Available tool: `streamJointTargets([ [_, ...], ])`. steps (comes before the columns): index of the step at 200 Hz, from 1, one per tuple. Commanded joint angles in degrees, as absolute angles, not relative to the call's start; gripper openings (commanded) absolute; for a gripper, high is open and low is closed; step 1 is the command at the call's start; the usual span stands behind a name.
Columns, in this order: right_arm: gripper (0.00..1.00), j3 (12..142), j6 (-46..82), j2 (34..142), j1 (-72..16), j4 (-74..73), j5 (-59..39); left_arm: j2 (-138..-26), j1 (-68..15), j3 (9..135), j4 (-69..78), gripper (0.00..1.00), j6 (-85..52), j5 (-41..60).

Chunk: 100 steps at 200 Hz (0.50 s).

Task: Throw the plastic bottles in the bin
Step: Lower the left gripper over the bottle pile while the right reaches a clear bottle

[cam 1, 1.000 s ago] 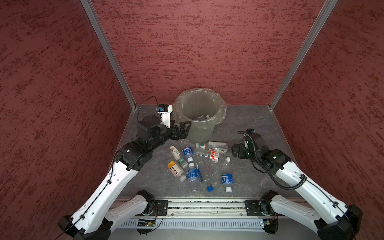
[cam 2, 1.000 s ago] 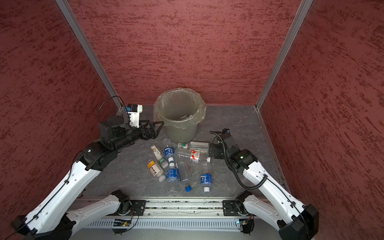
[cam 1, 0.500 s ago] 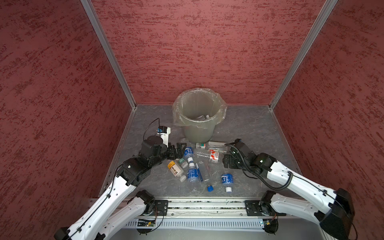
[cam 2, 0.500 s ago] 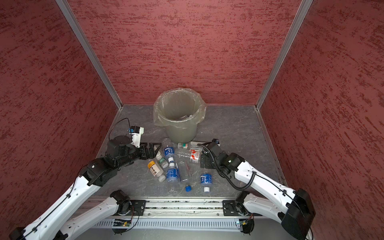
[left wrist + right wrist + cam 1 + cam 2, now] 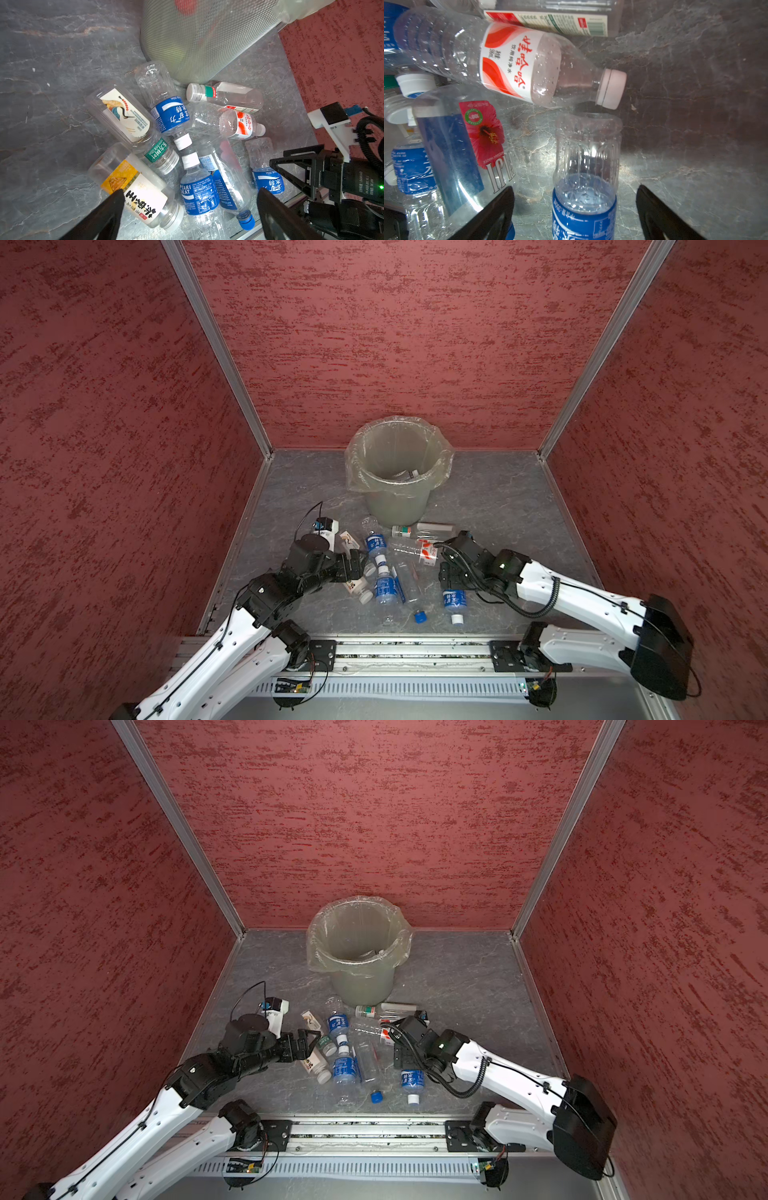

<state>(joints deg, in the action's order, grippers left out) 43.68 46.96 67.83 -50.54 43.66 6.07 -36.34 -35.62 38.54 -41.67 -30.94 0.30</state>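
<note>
Right gripper [image 5: 575,193] spread, straddling small clear blue-labelled plastic bottle [image 5: 586,166] | left gripper [image 5: 191,192] spread, empty | round grey-green bag-lined plastic bin [image 5: 395,506] far centre, some bottles [image 5: 405,475] inside | most left on grey floor [image 5: 498,506] nearer

1. I am seeing the grey marbled tabletop [image 5: 498,506] carrying the bin [image 5: 397,508], standing at far centre.
2. The plastic bottles [image 5: 386,589] are lying clustered on their sides just nearer, around the middle.
</note>
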Motion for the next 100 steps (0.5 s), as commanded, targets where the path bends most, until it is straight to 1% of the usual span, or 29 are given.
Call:
streamJointTargets([
  [1, 0.91, 42.62, 48.87, 68.84, -50.81, 44.57, 4.43, -35.43, -36.04, 37.33, -42.19, 1.00, -32.06, 1.32],
  [26, 0.88, 42.45, 48.59, 71.19, -50.77, 44.55, 3.60, -34.96, -37.05, 35.85, -41.94, 1.00, -32.76, 1.17],
  [64, 0.88, 41.92, 48.11, 73.40, -50.80, 44.30, 3.06, -35.49, -39.02, 33.32, -40.41, 0.99, -33.05, 0.27],
  [100, 0.83, 42.01, 46.95, 75.83, -50.80, 44.82, 2.81, -35.81, -40.68, 31.24, -39.25, 0.99, -33.14, -0.85],
])
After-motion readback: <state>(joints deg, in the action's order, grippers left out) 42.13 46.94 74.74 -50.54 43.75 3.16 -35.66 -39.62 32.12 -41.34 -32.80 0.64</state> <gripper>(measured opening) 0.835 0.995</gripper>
